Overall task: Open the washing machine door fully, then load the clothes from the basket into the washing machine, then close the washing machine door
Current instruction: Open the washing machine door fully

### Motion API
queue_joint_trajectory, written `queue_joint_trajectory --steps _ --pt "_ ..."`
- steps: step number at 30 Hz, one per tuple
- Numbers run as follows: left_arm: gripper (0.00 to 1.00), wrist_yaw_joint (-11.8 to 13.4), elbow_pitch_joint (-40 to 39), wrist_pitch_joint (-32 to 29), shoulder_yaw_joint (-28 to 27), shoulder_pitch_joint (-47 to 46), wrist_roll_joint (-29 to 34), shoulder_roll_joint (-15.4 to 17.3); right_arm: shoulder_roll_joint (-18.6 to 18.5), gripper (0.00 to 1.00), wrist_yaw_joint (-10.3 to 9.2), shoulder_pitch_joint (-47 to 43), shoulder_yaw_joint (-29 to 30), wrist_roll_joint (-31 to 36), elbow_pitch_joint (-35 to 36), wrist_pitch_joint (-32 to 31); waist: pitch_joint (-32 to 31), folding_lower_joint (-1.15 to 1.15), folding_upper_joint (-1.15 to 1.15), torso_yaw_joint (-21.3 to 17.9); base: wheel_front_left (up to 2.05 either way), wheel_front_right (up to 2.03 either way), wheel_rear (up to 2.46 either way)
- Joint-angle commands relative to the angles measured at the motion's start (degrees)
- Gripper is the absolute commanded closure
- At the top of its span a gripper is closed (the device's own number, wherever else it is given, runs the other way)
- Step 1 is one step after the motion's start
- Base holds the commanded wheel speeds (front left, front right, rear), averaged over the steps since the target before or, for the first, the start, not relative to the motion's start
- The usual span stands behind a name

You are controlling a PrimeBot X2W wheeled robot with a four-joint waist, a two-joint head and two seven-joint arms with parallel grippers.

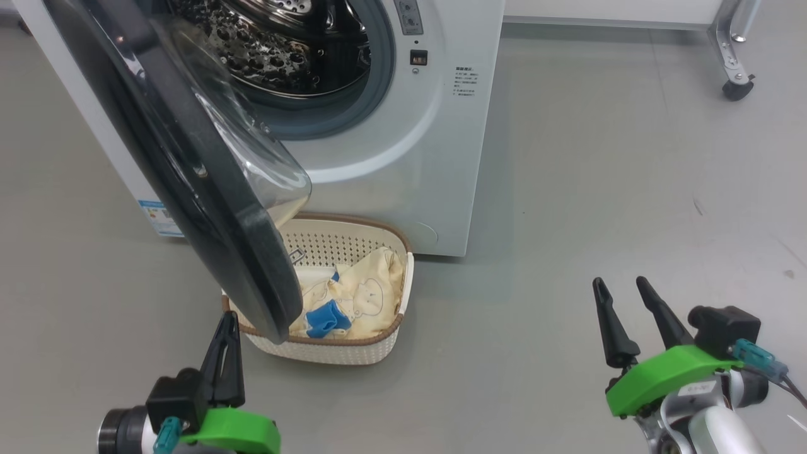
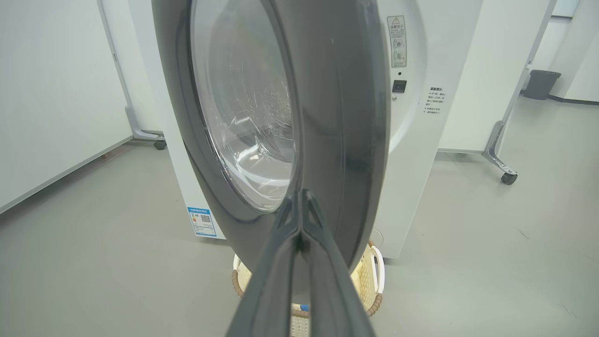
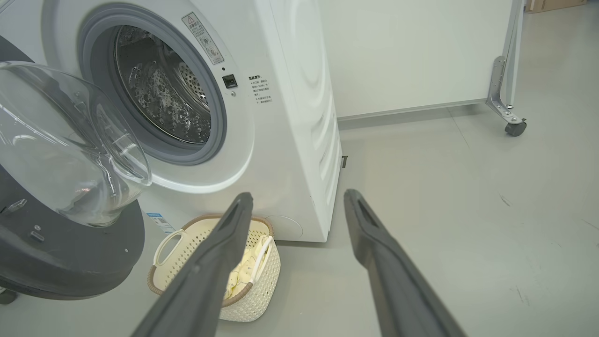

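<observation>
Head view: the pressed-together left gripper (image 1: 228, 318) could skid off the rim of the half-open door (image 1: 208, 183), leaving it overhanging the basket (image 1: 353, 350); the right gripper (image 1: 620, 281) hangs spread.

1. Pale grey floor (image 1: 567, 189), smooth and matt, spread across the head view from 9 o'clock round to 3 o'clock.
2. White washing machine (image 1: 403, 157) standing directly on it toward 12 o'clock.
3. Cream basket (image 1: 340, 350) set upright on the floor at 6 o'clock of the machine, just beside its front, brown rim uppermost.
4. Black caster (image 1: 737, 88) under a metal leg (image 1: 725, 44), resting on the floor at 2 o'clock, well apart from the machine.
5. Small dark scuff marks (image 1: 696, 207) on bare floor toward 3 o'clock.
6. In the left wrist view, dark bin (image 2: 540, 84) on the floor at 2 o'clock; second caster (image 2: 159, 144) at 9 o'clock.
</observation>
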State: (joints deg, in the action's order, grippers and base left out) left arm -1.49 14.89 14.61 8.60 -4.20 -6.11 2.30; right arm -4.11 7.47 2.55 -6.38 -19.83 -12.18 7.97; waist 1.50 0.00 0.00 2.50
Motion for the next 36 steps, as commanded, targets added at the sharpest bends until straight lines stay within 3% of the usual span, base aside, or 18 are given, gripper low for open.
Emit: queue_joint_trajectory --steps 1,11,20,36 --pt "1.00 -0.14 -1.88 0.39 -2.02 -1.42 -0.26 0.58 -0.19 0.00 0.02 2.28 -1.34 0.26 1.58 0.32 -0.08 0.00 0.00 -0.02 0.00 0.00 0.00" --pt "1.00 -0.48 -6.42 0.39 -5.39 -2.20 -0.54 0.65 -0.12 0.00 0.02 2.38 -1.47 0.22 0.98 0.62 -0.72 0.00 0.00 -0.23 0.00 0.00 0.00" --pt "1.00 -1.94 -13.31 0.39 -9.42 -6.21 0.19 2.82 -0.04 0.00 0.02 2.29 -1.64 -0.04 0.52 0.52 -1.81 0.00 0.00 -0.49 0.00 0.00 0.00" --pt "1.00 -3.10 -17.01 0.39 -7.15 -15.79 1.20 3.32 0.21 0.00 0.02 2.65 -2.67 -0.42 -0.33 1.03 -2.20 0.00 0.00 -1.47 0.00 0.00 0.00"
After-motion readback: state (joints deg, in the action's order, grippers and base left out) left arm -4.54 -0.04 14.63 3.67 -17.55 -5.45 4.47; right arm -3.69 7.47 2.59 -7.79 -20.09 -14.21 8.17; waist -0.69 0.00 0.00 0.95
